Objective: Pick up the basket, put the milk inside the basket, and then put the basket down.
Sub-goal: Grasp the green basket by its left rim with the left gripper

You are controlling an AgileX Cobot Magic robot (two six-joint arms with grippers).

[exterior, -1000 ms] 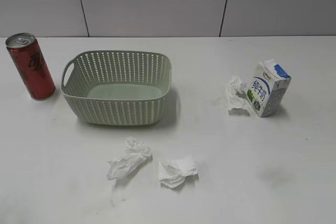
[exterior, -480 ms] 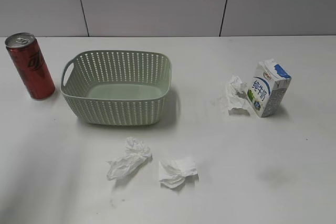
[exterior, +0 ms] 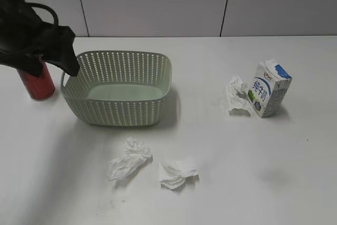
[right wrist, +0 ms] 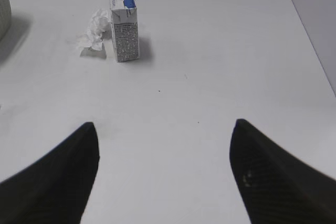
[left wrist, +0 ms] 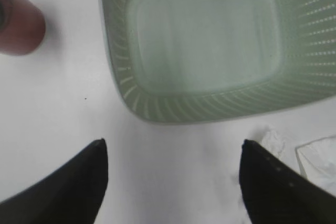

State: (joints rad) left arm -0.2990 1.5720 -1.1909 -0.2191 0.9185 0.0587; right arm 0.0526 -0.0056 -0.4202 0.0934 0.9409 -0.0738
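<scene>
The black left end effector, fingers spread wide, half hides the red soda can beside the slotted sage-green plastic basket; the right end effector is likewise wide.

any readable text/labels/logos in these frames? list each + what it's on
"纯牛奶": large blue-green characters down the front of the milk.
Milk, small logo above the characters and fine print on the side panel: too small to read.
Red can: mostly hidden behind the left arm, no text legible.
Basket, tissues: no text.
</scene>
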